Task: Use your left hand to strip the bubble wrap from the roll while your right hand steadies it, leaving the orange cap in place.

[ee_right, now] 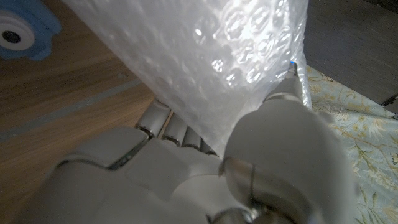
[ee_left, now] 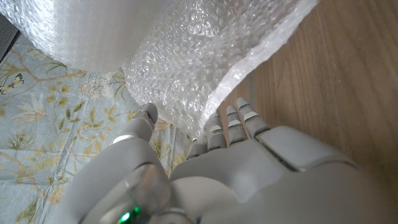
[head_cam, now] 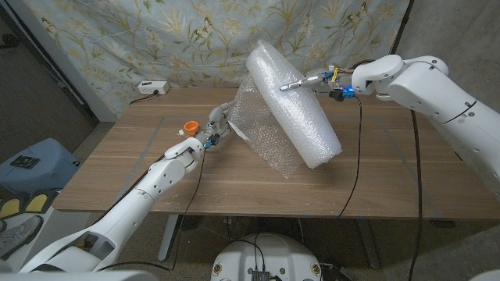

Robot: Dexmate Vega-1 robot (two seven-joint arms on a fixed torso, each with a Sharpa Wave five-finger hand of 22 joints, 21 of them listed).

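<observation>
A thick roll of bubble wrap [head_cam: 301, 109] stands tilted over the middle of the table [head_cam: 375, 187], its upper end toward the back. My right hand [head_cam: 310, 80] grips the roll near that upper end, and its thumb and fingers [ee_right: 165, 127] wrap the bubbly surface [ee_right: 217, 56]. A loose sheet of wrap [head_cam: 254, 117] hangs off the roll's left side. My left hand [head_cam: 215, 129] pinches the sheet's edge [ee_left: 199, 74] between thumb and fingers [ee_left: 239, 121]. A small orange cap [head_cam: 190, 126] sits on the table just left of my left hand.
A white power box [head_cam: 152, 87] lies at the table's back left edge. A floral curtain [head_cam: 156, 39] hangs behind the table. A blue seat [head_cam: 27, 164] stands on the floor to the left. Bare wood lies along the table's front and right.
</observation>
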